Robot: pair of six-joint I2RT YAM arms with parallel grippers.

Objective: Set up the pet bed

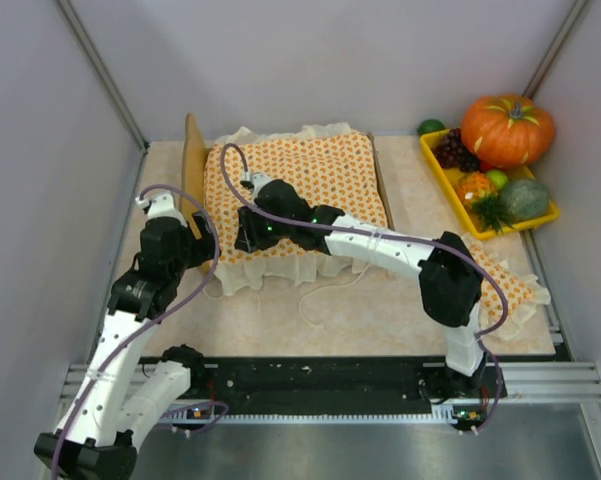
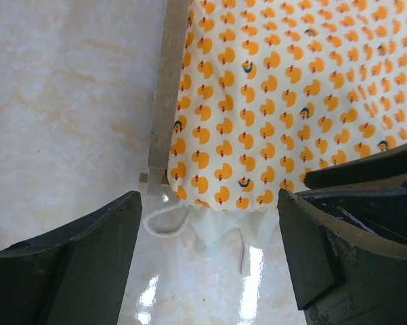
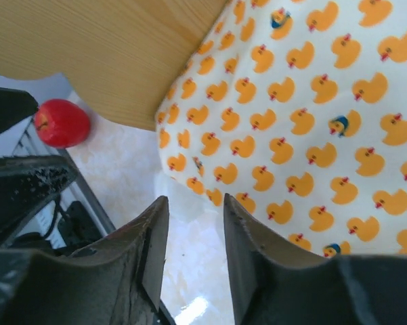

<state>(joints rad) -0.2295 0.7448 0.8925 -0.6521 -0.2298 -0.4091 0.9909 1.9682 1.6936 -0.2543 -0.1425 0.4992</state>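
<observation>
As left end effector point(image 2: 208, 210) gapes, right point(image 3: 195, 206) narrower

Matt wood pet bed point(image 3: 88, 54) w/ cloth bedspread point(image 2: 291, 101), glossy table point(image 2: 54, 101).

At the far right corner of the counter point(image 1: 380, 310), a yellow tray point(image 1: 442, 176) holds a large orange pumpkin point(image 1: 507, 128), dark grapes point(image 1: 456, 150), a pineapple and a grey-green squash point(image 1: 523, 199). A lime point(image 1: 430, 127) sits just behind the tray. A duck-printed ruffled bedspread point(image 1: 300, 180) lies spread in the middle, a matching pillow point(image 1: 505, 280) lies at the right edge, and a red apple point(image 3: 61, 123) shows in the right wrist view.
</observation>
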